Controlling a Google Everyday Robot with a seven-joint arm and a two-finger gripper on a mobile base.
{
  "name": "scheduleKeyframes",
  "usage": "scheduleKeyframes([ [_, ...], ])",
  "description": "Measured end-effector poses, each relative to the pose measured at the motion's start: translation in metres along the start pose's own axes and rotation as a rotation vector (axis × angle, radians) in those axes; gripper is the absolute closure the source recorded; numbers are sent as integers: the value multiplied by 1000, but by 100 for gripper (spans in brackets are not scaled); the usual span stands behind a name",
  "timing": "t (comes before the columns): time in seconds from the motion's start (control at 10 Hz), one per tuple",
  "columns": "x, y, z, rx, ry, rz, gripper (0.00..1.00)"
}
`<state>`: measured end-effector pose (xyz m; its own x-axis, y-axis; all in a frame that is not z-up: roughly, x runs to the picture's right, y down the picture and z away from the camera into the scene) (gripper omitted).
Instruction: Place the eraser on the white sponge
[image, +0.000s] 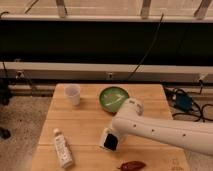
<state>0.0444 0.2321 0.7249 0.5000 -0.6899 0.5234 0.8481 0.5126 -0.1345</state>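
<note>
The white sponge (105, 135) lies on the wooden table (85, 122), front of middle. The black eraser (110, 143) shows against the sponge's lower right part; I cannot tell whether it rests on the sponge or is held just over it. My gripper (116, 136) is at the left end of my white arm (155, 131), right at the sponge and eraser, and mostly hidden by the arm.
A white cup (73, 94) stands at the back left and a green bowl (113, 97) at the back middle. A white labelled bottle (62, 148) lies at the front left. A reddish-brown pepper-shaped item (132, 165) lies at the front edge. A black wall runs behind the table.
</note>
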Motion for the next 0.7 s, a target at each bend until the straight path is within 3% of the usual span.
scheduleKeyframes([
  [0.7, 1, 4, 5, -2, -12, -9, 84],
])
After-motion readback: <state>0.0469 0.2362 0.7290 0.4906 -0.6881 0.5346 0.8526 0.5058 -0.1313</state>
